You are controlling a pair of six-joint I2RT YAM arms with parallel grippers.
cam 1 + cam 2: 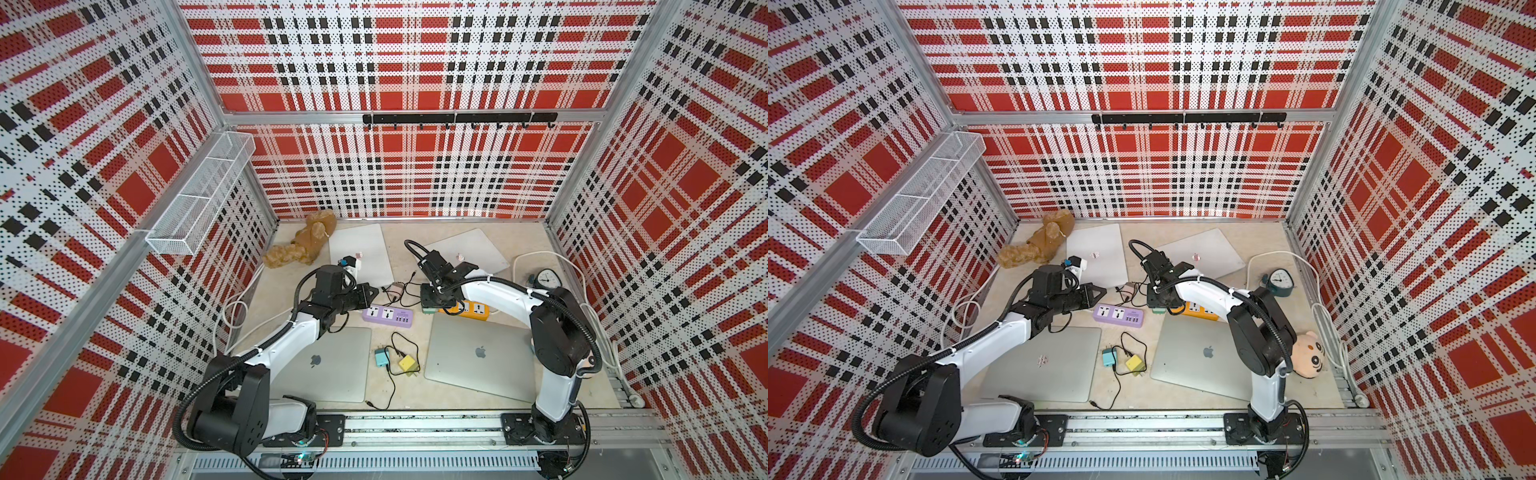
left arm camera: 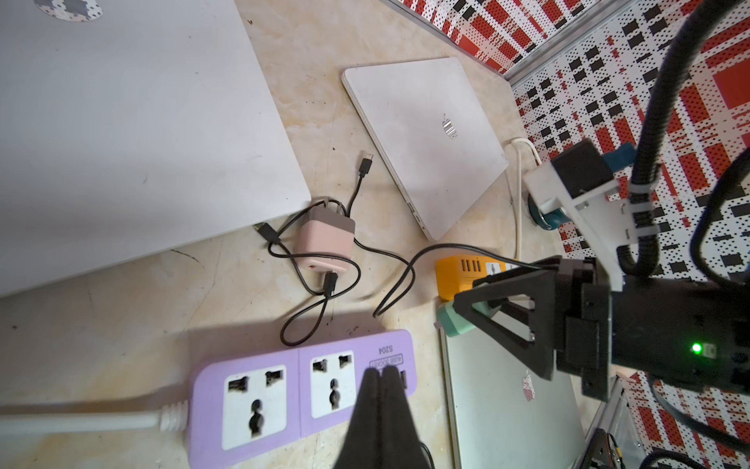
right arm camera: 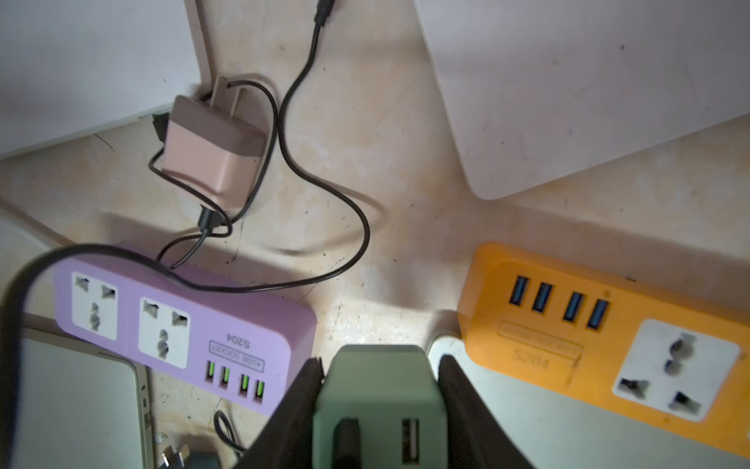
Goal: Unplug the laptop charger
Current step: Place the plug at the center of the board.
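My right gripper [image 3: 381, 365] is shut on a grey-green charger block [image 3: 381, 402], one finger pressed on each side. A black cable leaves the block's face. In both top views the block [image 1: 430, 309] hangs off the end of the orange power strip [image 1: 473, 309], over the corner of a silver laptop [image 1: 478, 361]. Its prongs are hidden; the orange strip's socket [image 3: 675, 369] shows empty. My left gripper [image 2: 380, 371] is shut with nothing in it, its tips well above the purple power strip [image 2: 284, 390] by the USB ports.
A pink charger [image 2: 324, 239] with looped black cables lies between two white laptops [image 2: 426, 138]. Teal [image 1: 380, 356] and yellow [image 1: 408, 364] chargers lie between the front laptops. A brown teddy [image 1: 307, 245], a clock [image 1: 546, 278] and a white cord [image 1: 590, 316] line the edges.
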